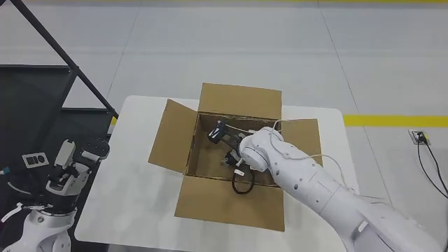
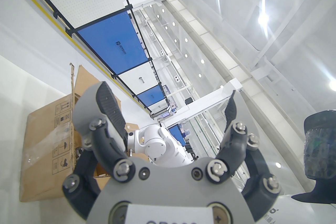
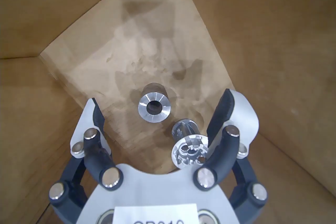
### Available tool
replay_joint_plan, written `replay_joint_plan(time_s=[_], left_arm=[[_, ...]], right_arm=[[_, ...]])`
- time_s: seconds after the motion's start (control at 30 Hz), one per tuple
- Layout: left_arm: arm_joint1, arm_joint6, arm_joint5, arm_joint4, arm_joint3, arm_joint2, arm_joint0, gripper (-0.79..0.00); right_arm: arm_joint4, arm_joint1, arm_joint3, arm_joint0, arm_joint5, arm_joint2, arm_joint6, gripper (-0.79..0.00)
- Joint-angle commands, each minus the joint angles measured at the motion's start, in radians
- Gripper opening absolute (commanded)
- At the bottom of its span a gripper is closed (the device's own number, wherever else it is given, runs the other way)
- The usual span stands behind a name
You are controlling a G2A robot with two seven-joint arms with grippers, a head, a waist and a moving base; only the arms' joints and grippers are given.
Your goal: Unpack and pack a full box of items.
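Box (image 1: pixel 231 206) of brown cardboard sits mid-table (image 1: pixel 140 182), all four flaps folded out. Right gripper (image 3: pixel 160 99) is down inside the box, fingers spread wide, nothing held. A white label (image 3: pixel 156 213) on its base is cut off by the frame edge, print unreadable. Two metal parts lie on the box floor between the open fingers: a short cylinder (image 3: pixel 154 107) with a bored, coned end, and nearer the wrist a flanged piece (image 3: pixel 189 149) just beside one finger pad; contact cannot be judged. The box walls stand close on all sides of the gripper. Left gripper (image 2: pixel 168 93) hangs off the table's left side, pointed upward, also wide open and empty, with its own cropped label (image 2: pixel 168 214). Past it, the box's outer wall shows a column of printed handling symbols (image 2: pixel 61 130) and a strip of clear tape (image 2: pixel 50 138). Beyond are logo-printed blue and white panels (image 2: pixel 113 43) and a yellow floor line (image 1: pixel 392 120).
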Motion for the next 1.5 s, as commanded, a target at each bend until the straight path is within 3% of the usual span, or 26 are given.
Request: replay_joint_plan(time_s=[0.0,0.13,0.17,0.2,0.27,0.4,0.73,0.93,1.2,1.47], left_arm=[[0.0,0.0,0.0,0.0,0.0,0.0,0.0,0.0],[0.0,0.0,0.0,0.0,0.0,0.0,0.0,0.0],[0.0,0.0,0.0,0.0,0.0,0.0,0.0,0.0],[0.0,0.0,0.0,0.0,0.0,0.0,0.0,0.0],[0.0,0.0,0.0,0.0,0.0,0.0,0.0,0.0],[0.0,0.0,0.0,0.0,0.0,0.0,0.0,0.0],[0.0,0.0,0.0,0.0,0.0,0.0,0.0,0.0],[0.0,0.0,0.0,0.0,0.0,0.0,0.0,0.0],[0.0,0.0,0.0,0.0,0.0,0.0,0.0,0.0],[0.0,0.0,0.0,0.0,0.0,0.0,0.0,0.0]], right_arm=[[0.005,-0.023,0.051,0.006,-0.018,-0.007,-0.011,0.0],[0.015,-0.064,0.127,0.015,-0.047,-0.018,-0.015,-0.012],[0.017,-0.073,0.145,0.016,-0.058,-0.019,-0.019,-0.237],[0.016,-0.081,0.16,0.018,-0.071,-0.023,-0.016,-0.413],[0.018,-0.096,0.187,0.024,-0.102,-0.026,-0.01,-0.508],[0.015,-0.12,0.232,0.031,-0.129,-0.025,-0.017,-0.785],[-0.018,-0.148,0.27,0.048,-0.142,-0.01,0.001,-0.785],[-0.041,-0.134,0.218,0.062,-0.134,0.028,-0.019,-0.785],[-0.112,-0.065,0.038,0.034,-0.099,0.112,0.029,-0.785],[-0.181,0.055,-0.341,-0.092,-0.035,0.311,0.185,-0.785]])
